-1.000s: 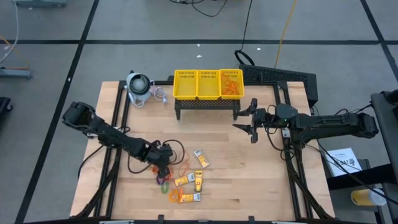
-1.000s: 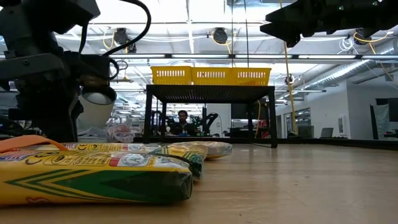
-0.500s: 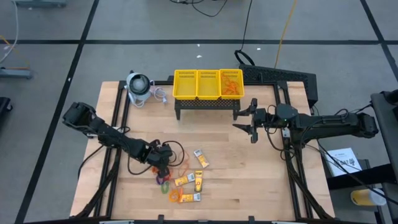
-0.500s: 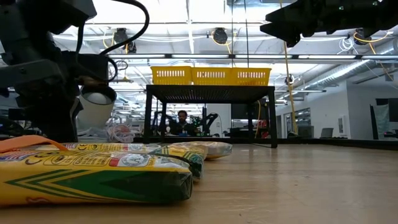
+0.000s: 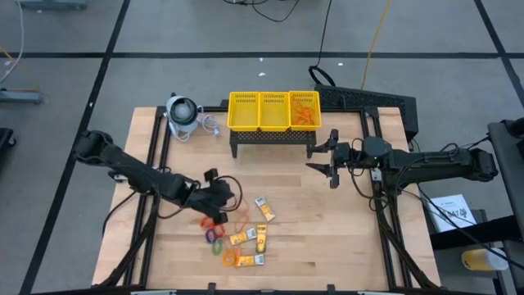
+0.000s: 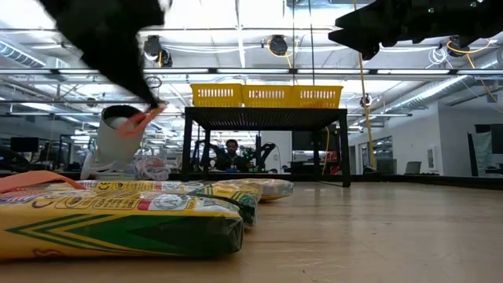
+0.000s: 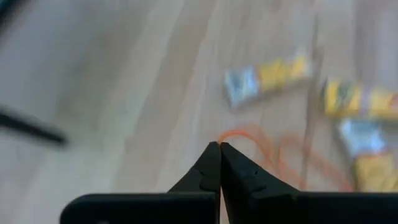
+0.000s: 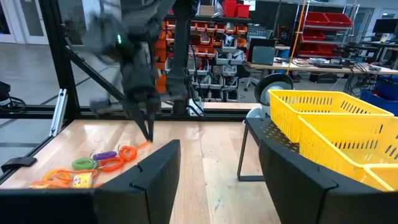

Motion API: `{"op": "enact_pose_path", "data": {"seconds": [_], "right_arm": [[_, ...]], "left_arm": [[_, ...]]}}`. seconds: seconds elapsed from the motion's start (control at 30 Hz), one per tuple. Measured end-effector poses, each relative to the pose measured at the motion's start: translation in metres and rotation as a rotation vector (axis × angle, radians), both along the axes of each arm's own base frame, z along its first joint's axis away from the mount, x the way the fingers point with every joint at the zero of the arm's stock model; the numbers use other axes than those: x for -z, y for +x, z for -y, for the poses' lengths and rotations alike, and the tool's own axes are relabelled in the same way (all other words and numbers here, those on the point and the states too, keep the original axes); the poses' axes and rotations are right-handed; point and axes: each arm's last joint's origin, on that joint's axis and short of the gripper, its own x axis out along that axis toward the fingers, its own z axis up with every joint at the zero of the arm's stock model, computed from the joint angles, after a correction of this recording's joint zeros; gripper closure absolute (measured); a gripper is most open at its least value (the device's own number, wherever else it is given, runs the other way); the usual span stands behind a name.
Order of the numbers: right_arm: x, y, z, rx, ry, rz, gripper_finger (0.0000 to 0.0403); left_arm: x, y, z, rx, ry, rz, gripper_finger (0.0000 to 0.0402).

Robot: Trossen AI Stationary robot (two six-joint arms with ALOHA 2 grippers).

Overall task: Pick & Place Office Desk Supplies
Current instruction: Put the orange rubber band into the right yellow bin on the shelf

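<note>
My left gripper (image 5: 219, 199) is shut on a thin orange rubber band (image 6: 140, 119) and is raised above the supplies near the table's near-left part. Below it lie yellow-orange packets (image 5: 262, 238), purple and green rings (image 5: 216, 242) and more orange bands (image 5: 238, 221), all flat on the wood. My right gripper (image 5: 316, 158) is open and hovers to the right of the yellow three-compartment basket (image 5: 273, 111), touching nothing. The basket's right compartment holds orange bands (image 5: 304, 108). My left gripper pinches the orange rubber band (image 7: 235, 134) between its two shut fingertips (image 7: 214, 155), coming from above and slanting down. The loop (image 8: 140, 146) trails below and beside the tips. Whether its lower end is clear of the table, I cannot tell.
The basket stands on a black raised frame (image 5: 273, 141) at the far middle of the table. A grey-white round device with a cord (image 5: 182, 115) sits at the far left. Bare wood (image 5: 327, 238) spreads over the near-right part of the table.
My left gripper has shut, risen from the pile of supplies and moved a little toward the far edge, and carries an orange rubber band up with it. The packets and rings have stayed where they were.
</note>
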Motion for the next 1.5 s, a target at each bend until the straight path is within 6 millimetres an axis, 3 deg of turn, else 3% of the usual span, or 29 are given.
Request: {"op": "enact_pose_path", "data": {"seconds": [0.13, 0.4, 0.67, 0.97, 1.2, 1.5], "right_arm": [[0.0, 0.001, 0.0, 0.0, 0.0, 0.003, 0.0195], [0.002, 0.004, 0.0, -0.001, 0.036, 0.001, 0.0195], [0.01, 0.023, -0.01, -0.062, 0.008, 0.013, 0.0195], [0.019, 0.044, -0.017, -0.098, -0.023, 0.071, 0.0195], [0.027, 0.055, -0.019, -0.112, 0.005, 0.096, 0.0195], [0.024, 0.07, -0.023, -0.253, 0.043, 0.103, 0.0195]], "left_arm": [[-0.02, 0.013, -0.005, 0.062, 0.106, 0.059, 0.04], [-0.054, 0.041, -0.021, 0.183, 0.291, 0.341, 0.04], [-0.075, 0.054, -0.046, 0.247, 0.331, 0.54, 0.04], [-0.07, 0.069, -0.062, 0.271, 0.364, 0.587, 0.04], [-0.07, 0.093, -0.065, 0.34, 0.387, 0.579, 0.0399], [-0.075, 0.113, -0.071, 0.358, 0.448, 0.538, 0.0399]]}}
